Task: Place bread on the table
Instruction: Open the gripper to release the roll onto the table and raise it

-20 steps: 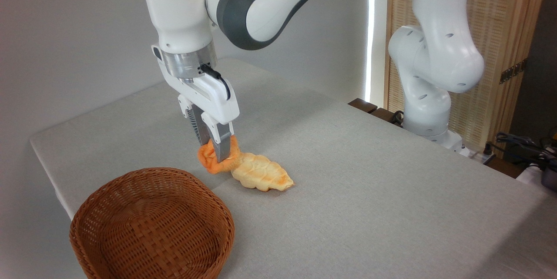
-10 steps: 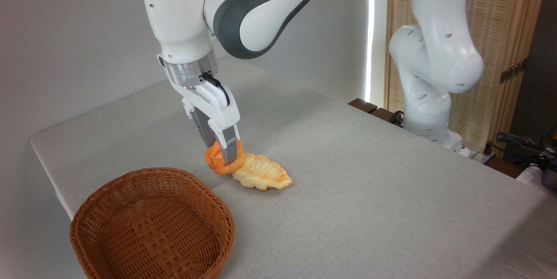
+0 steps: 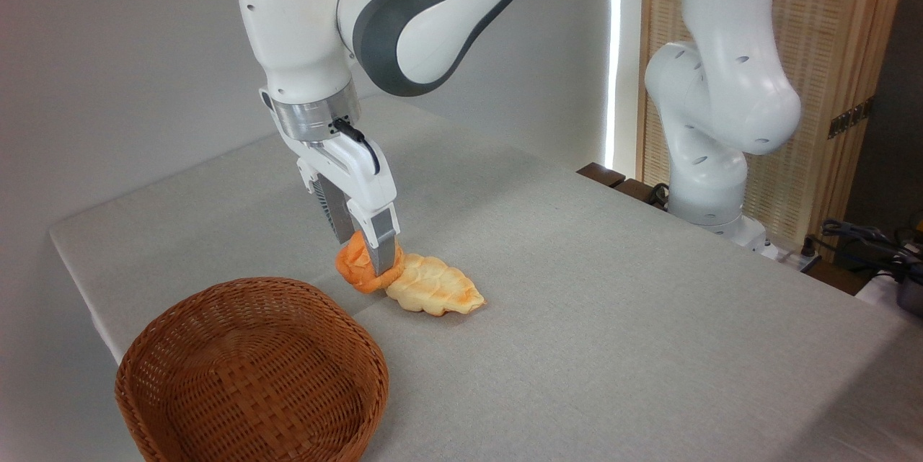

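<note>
One basket (image 3: 252,368), brown and woven, sits empty below and to the left of the gripper (image 3: 375,260), at the near edge of the table (image 3: 613,318). The gripper itself points down with its fingers open around the bread (image 3: 357,271), a small orange bun that rests at or just above the grey cloth; contact with the surface is hard to tell from here. The bun looks soft and light, and its sides seem to bulge a little around the near finger, so it probably squashes easily and springs back when released. A hold across its middle seems the safest place; the folded top would likely tear or slip. Just to the right of the fingers, touching the bun, lies a longer pale loaf (image 3: 433,292), flat on the cloth. Moving here might nudge that loaf. The cloth looks matte and slightly rough, so the bun should stay put and not roll. Further right, the arm's white base (image 3: 710,166) stands past the far table edge, before a slatted wooden screen (image 3: 815,51), with cables (image 3: 858,238) at the far right.
</note>
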Action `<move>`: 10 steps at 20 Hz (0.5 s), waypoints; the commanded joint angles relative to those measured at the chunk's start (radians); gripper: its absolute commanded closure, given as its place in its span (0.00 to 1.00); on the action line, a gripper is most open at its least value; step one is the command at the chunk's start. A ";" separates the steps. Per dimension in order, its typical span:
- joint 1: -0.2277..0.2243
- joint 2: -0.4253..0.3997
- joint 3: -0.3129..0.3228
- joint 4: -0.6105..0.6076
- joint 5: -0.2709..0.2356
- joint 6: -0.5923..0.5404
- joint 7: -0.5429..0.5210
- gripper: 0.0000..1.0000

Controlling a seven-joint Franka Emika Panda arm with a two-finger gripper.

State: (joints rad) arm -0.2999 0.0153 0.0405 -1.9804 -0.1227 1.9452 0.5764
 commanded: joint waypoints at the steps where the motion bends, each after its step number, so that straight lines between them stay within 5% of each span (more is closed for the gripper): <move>1: -0.005 -0.012 0.015 0.009 -0.006 0.018 -0.009 0.00; 10: -0.005 -0.014 0.021 0.026 -0.008 0.021 -0.009 0.00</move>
State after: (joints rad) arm -0.2982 0.0103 0.0506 -1.9535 -0.1227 1.9574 0.5764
